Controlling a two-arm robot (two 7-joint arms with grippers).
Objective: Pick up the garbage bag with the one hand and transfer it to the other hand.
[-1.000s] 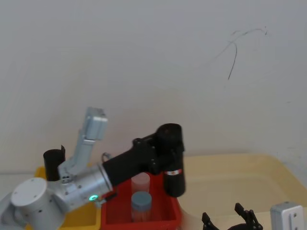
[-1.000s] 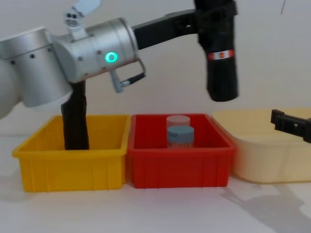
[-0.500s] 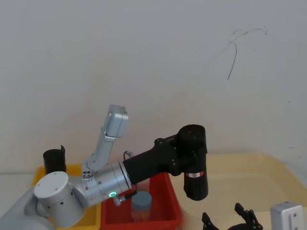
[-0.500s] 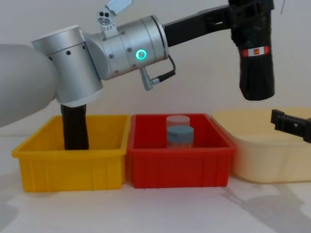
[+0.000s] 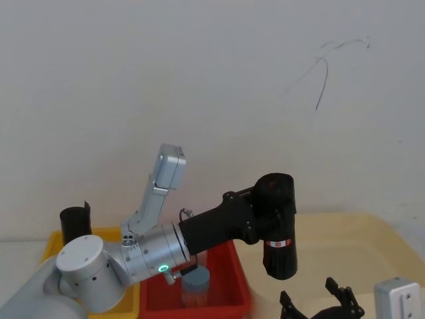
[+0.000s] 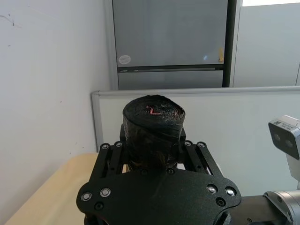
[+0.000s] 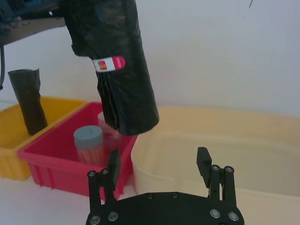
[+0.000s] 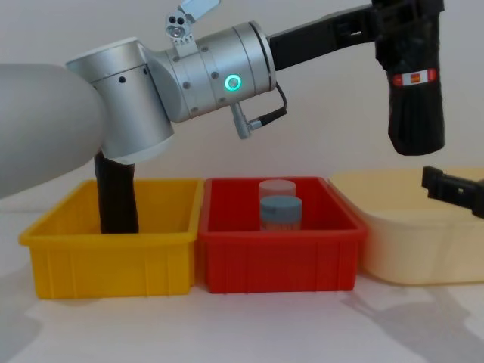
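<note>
Swung farther right since half a second ago, carrying the tall black cylindrical garbage bag roll with red-and-white label band [image 5: 279, 252] upright in mid-air, over the left end of the cream plastic tub [image 8: 393, 253], beside the red plastic bin [image 8: 280, 265]. Pinched at its upper part by the black angular left gripper [image 5: 267, 216] on a silver arm. Lower and to the right, apart from the roll: black flat right gripper [image 7: 158, 163], fingers spread.

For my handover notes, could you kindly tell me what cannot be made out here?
- Garbage bag, in the left gripper: top cut by chest view's upper edge.
- Right gripper, open, lower down: mostly cut by chest view's right edge.
- Plain roll: base behind yellow bin wall.
</note>
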